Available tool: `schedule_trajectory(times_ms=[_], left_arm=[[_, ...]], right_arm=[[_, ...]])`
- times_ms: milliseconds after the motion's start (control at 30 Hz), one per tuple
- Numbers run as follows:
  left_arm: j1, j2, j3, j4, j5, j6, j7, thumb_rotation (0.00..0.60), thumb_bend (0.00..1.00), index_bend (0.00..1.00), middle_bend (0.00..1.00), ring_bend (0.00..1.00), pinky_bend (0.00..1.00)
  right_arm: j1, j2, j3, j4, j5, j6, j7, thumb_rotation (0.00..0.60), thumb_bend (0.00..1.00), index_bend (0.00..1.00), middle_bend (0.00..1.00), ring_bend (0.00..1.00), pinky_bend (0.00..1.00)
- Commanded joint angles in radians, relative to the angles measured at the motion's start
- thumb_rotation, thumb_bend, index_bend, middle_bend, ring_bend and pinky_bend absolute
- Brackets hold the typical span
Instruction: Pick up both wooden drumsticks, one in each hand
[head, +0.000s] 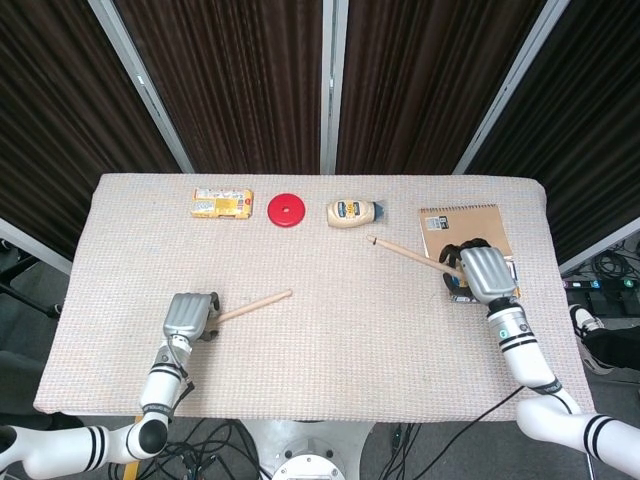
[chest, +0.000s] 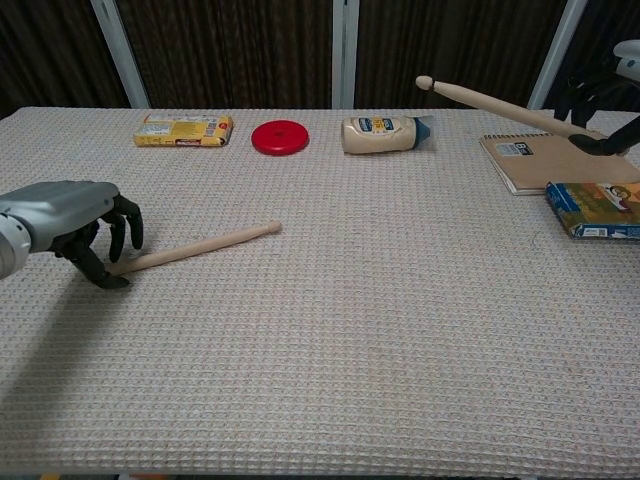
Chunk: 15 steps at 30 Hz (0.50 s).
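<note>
One wooden drumstick (head: 255, 305) (chest: 195, 246) lies flat on the table, tip toward the back right. My left hand (head: 188, 315) (chest: 72, 213) is at its butt end, dark fingers (chest: 121, 232) curled over the stick and the thumb on the near side; how firmly they clamp it does not show. The other drumstick (head: 408, 251) (chest: 495, 101) is in the air, tip pointing left and slightly up. My right hand (head: 482, 272) (chest: 603, 108) grips its butt end above the notebook.
A yellow packet (head: 222, 203), a red disc (head: 286, 210) and a lying mayonnaise bottle (head: 353, 213) line the back of the table. A brown spiral notebook (head: 458, 222) and a blue box (chest: 595, 208) sit at the right. The woven cloth (head: 350, 330) covers the tabletop.
</note>
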Motion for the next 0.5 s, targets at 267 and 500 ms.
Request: schedule_trajectory(times_ms=[267, 500], left_arm=[[-0.013, 0.004, 0.006, 0.009, -0.028, -0.014, 0.002, 0.6, 0.23, 0.44, 0.54, 0.75, 0.7], [-0.018, 0.005, 0.015, 0.009, -0.029, -0.021, -0.007, 0.6, 0.27, 0.45, 0.54, 0.75, 0.7]], right_arm=[[0.001, -0.006, -0.003, 0.009, 0.001, -0.001, 0.002, 0.6, 0.72, 0.56, 0.54, 0.36, 0.24], [0.0, -0.007, -0.005, 0.008, 0.006, -0.002, -0.002, 0.6, 0.72, 0.56, 0.54, 0.36, 0.24]])
